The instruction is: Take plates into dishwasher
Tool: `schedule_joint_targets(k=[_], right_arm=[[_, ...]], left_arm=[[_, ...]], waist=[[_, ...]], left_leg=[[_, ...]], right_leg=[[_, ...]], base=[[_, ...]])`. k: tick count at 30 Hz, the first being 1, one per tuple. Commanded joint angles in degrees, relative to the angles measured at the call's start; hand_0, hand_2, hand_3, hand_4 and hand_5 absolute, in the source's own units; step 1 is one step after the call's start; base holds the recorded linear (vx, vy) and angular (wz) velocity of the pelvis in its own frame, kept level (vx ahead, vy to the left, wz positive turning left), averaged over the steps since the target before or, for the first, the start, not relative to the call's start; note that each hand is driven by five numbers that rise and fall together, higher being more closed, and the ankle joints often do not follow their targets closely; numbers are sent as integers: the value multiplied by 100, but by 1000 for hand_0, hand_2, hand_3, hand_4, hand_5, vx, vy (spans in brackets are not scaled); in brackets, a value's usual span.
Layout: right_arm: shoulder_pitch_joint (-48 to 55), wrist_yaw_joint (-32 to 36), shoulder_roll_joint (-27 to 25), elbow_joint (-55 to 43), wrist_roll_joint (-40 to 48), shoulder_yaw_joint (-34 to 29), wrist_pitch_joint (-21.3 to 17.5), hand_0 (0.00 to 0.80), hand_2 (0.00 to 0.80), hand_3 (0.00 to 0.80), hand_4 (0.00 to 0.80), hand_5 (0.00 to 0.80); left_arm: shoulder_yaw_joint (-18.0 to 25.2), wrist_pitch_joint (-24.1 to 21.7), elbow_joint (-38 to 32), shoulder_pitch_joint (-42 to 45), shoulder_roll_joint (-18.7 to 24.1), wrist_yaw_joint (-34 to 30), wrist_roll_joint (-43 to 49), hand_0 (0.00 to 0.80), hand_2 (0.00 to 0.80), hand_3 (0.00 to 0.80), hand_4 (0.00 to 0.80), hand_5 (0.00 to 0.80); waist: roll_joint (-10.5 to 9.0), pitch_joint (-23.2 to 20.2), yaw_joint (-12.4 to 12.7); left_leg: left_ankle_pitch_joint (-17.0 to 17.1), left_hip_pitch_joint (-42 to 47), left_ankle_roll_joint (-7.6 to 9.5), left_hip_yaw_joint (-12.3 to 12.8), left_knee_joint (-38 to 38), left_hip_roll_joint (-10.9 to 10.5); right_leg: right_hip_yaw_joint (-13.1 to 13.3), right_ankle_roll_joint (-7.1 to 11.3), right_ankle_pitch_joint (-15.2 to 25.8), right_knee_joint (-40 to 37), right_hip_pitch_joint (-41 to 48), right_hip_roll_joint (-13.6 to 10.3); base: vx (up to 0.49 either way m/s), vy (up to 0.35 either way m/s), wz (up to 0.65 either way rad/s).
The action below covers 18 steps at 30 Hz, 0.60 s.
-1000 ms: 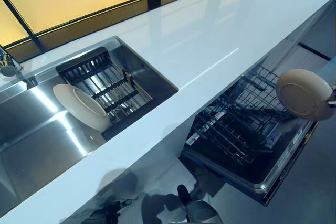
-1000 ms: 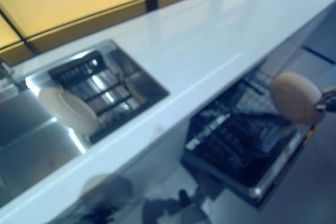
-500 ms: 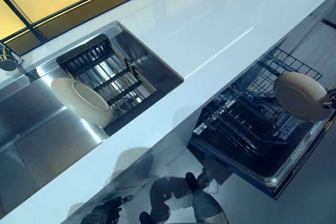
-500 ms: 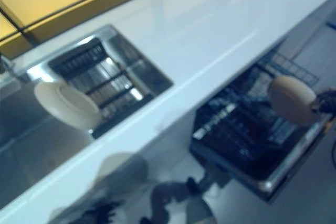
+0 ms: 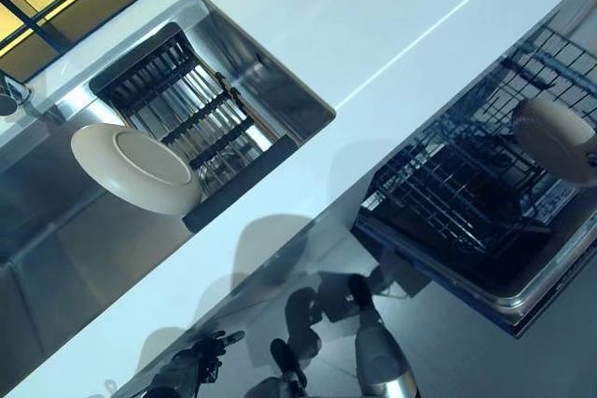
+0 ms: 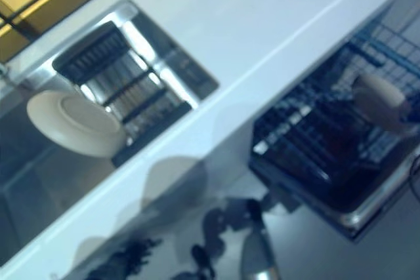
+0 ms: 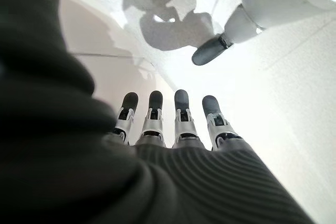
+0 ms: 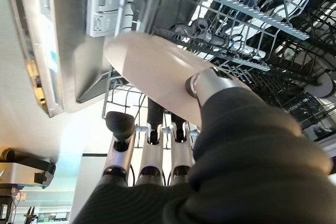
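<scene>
A cream plate (image 5: 555, 137) hangs tilted over the black wire rack (image 5: 457, 193) of the pulled-out dishwasher. My right hand (image 8: 152, 156) is shut on it: the thumb (image 8: 206, 83) presses one face and the fingers run behind the other, with the plate (image 8: 152, 74) just above the rack's tines. Only a sliver of that hand shows at the right edge of the eye views. A second cream plate (image 5: 135, 167) leans in the steel sink (image 5: 56, 258) against a dark drying rack (image 5: 187, 118). My left hand (image 7: 168, 124) hangs low by the floor, fingers straight, holding nothing.
A long white counter (image 5: 373, 34) runs between the sink and the dishwasher, and its front edge overhangs the rack. A tap (image 5: 9, 95) stands at the sink's far left. The open dishwasher door (image 5: 522, 300) juts out over the grey floor.
The whole picture has shifted as the camera tipped down and turned. The plate in my right hand has sunk lower, closer to the dishwasher rack. The plate in the sink has stayed put.
</scene>
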Motion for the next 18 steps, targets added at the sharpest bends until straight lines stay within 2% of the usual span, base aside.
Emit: schedule_joint_targets(k=[1,7,18], right_arm=[[-603,-217,95,268,-167,320,140,800,800,800,800,800],[-772,-318,170,385,-538,477,218,800,800,800,800,800],[-1151,-336,326,764,-743,903,358,800,800,800,800,800]], left_arm=[[-196,-61,191,-140,170,-57,-263,0,0,0,0,0],[-289,-68,156,-139,130,-74,-306,0,0,0,0,0],[-376,-67,133,-195,122,-113,-327,0,0,0,0,0]], waist=[[-395,-221,8],[-288,-166,63],[-224,-103,190]], left_leg=[[-274,530,-138,-201,-2,209],[-249,467,-141,-270,-2,170],[-196,385,-158,-386,-2,177]], right_leg=[[9,438,113,184,-407,-497],[-40,440,102,197,-427,-555],[-154,415,111,197,-466,-595]], base=[[-9,34,5],[-1,11,7],[-3,-2,4]])
